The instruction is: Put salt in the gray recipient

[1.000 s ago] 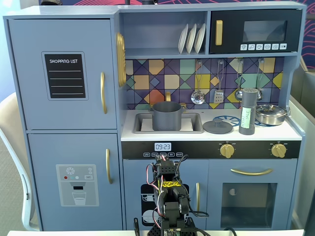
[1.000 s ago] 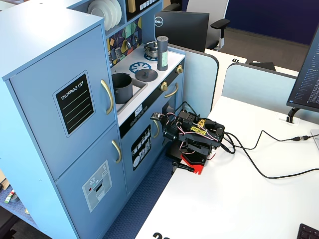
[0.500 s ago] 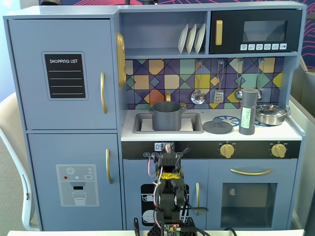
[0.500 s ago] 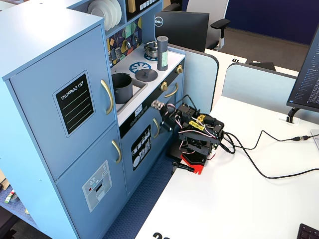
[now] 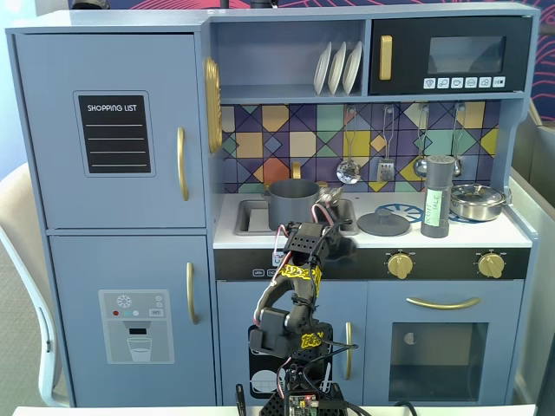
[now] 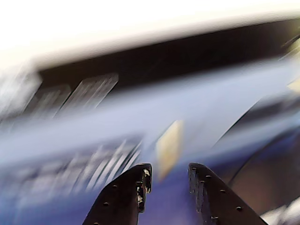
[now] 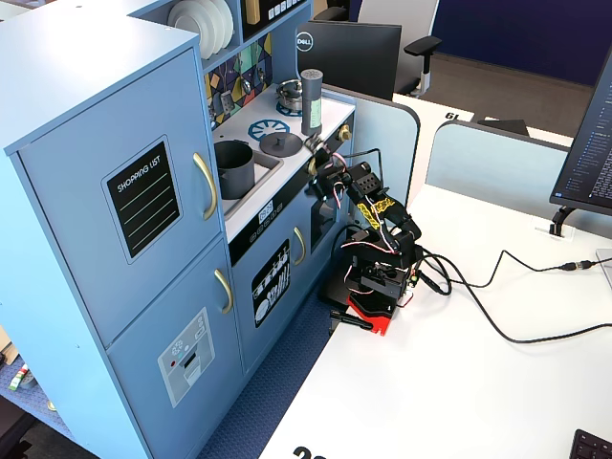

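Sink (image 5: 253, 227): gray pot (image 5: 292, 204) inside.

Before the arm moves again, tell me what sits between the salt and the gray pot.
On the counter, the flat round lid lies between the salt and the gray pot in the sink. It is low, so a lifted shaker should clear it. The gripper holds nothing.

The toy kitchen's cabinet (image 5: 121, 173) is pale blue with gold handles; its backsplash (image 5: 286, 139) is a multicoloured geometric mosaic. The matte dark gray cylindrical pot (image 5: 292, 204) matches the tall slim gray shaker (image 5: 437, 198), whose label is pale green. The surface (image 5: 373, 236) is white.
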Controlling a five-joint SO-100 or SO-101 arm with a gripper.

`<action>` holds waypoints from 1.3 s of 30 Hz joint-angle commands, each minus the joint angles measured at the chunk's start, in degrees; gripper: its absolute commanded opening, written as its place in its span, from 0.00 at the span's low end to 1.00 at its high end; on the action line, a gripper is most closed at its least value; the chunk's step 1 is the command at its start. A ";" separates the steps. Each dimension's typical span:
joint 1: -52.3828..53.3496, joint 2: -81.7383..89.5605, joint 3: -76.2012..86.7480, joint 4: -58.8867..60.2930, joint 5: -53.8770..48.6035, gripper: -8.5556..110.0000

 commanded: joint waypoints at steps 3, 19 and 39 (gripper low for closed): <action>10.37 -1.32 -5.10 -18.28 -1.05 0.07; 19.42 -15.47 -6.06 -55.28 8.53 0.25; 22.15 -35.95 -20.13 -61.00 6.68 0.43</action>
